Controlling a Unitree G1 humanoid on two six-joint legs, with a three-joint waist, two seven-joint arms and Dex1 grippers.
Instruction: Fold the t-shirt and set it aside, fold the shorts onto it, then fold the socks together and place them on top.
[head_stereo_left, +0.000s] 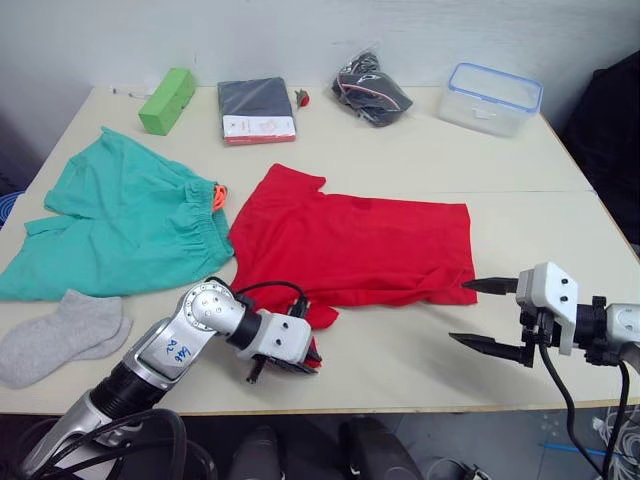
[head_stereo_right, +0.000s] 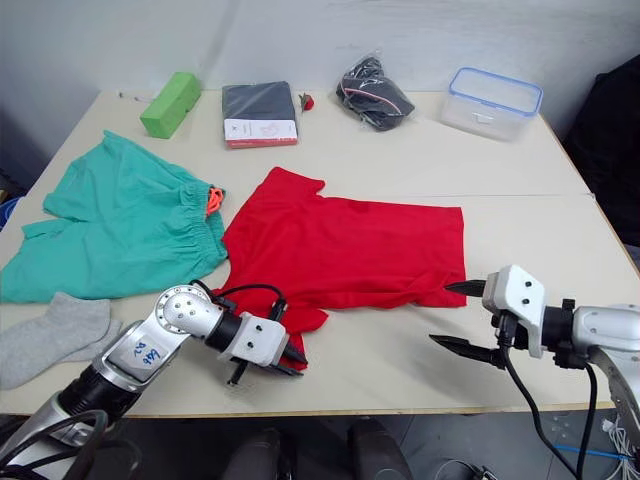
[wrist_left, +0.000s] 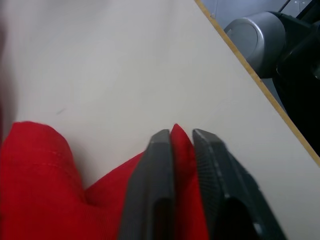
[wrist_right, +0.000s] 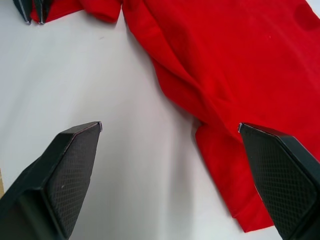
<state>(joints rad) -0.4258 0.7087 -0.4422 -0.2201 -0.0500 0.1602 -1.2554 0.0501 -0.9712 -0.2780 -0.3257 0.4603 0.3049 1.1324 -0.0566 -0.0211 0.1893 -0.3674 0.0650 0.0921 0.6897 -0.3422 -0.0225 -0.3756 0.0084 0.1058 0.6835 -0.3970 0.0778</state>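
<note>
The red t-shirt (head_stereo_left: 355, 245) lies spread in the middle of the table. My left gripper (head_stereo_left: 312, 358) is shut on the shirt's near sleeve (wrist_left: 181, 150) at the front of the table; red cloth shows between its fingers. My right gripper (head_stereo_left: 488, 316) is open just off the shirt's near right corner, its fingers (wrist_right: 70, 170) wide apart above the bare tabletop. The teal-green shorts (head_stereo_left: 125, 220) lie flat at the left. The grey socks (head_stereo_left: 62, 335) rest by the front left edge.
Along the back of the table (head_stereo_left: 420, 150) stand a green block (head_stereo_left: 167, 100), a dark packaged garment (head_stereo_left: 256, 108), a bagged dark item (head_stereo_left: 371, 88) and a clear lidded box (head_stereo_left: 494, 97). The table's front edge runs just below both grippers.
</note>
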